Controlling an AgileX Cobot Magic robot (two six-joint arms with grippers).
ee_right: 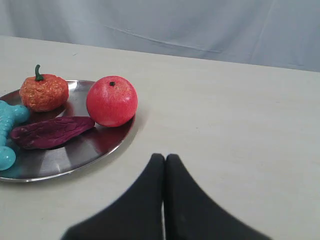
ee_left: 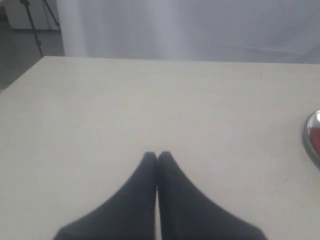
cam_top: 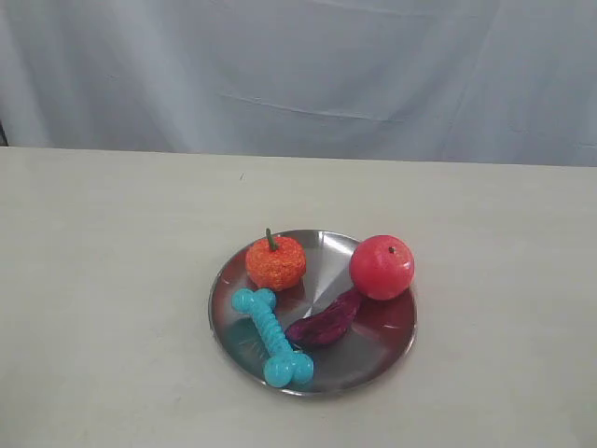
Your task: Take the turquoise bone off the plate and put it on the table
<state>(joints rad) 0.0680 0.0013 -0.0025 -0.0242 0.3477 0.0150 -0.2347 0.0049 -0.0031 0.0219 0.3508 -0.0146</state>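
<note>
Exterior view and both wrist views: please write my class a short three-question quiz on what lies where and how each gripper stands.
1. True or false: the turquoise bone lies on the plate.
2. What lies between the turquoise bone and the red fruit? A a yellow banana; B a dark purple piece; C a green cup.
3. Fill in: the left gripper and the right gripper are both ____ (open or shut).
Key: 1 true; 2 B; 3 shut.
</note>
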